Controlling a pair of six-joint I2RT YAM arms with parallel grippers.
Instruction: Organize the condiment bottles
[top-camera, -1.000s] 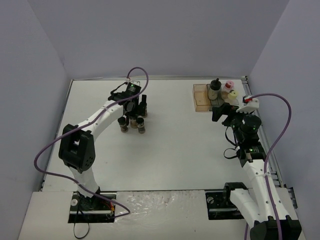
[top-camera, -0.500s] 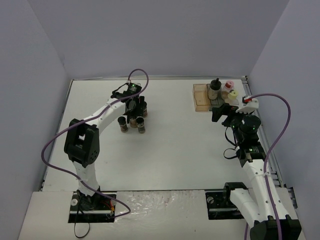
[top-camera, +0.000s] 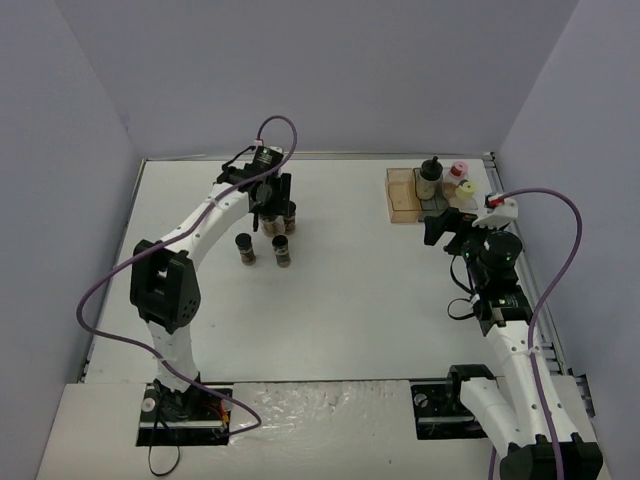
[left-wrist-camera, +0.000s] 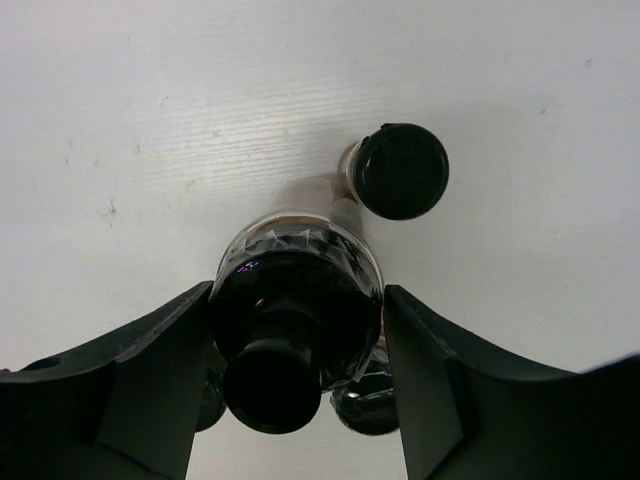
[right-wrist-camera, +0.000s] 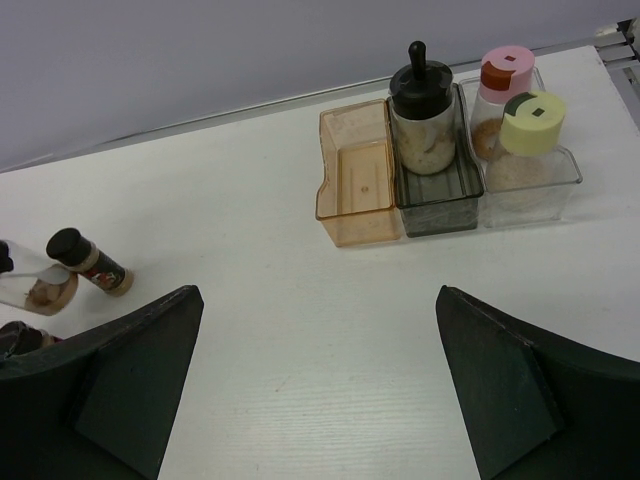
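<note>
The left tool (left-wrist-camera: 298, 300) has just clamped a black-capped jar (left-wrist-camera: 290, 345) and drawn it out of the cluster: one pick under way. Three more stand on the counter (top-camera: 350, 290): a lone jar (left-wrist-camera: 402, 170) just ahead, a second jar (top-camera: 245, 247) and third jar (top-camera: 282, 250) behind. Before the open, empty right tool (right-wrist-camera: 318, 295), the tray (right-wrist-camera: 355, 215) holds three: knobbed jar (right-wrist-camera: 425, 120), pink-capped jar (right-wrist-camera: 505, 85), yellow-capped jar (right-wrist-camera: 530, 125).

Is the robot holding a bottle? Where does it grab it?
Yes: the left gripper squeezes a black-capped bottle by its cap, fingers on either side. The right gripper holds nothing.
</note>
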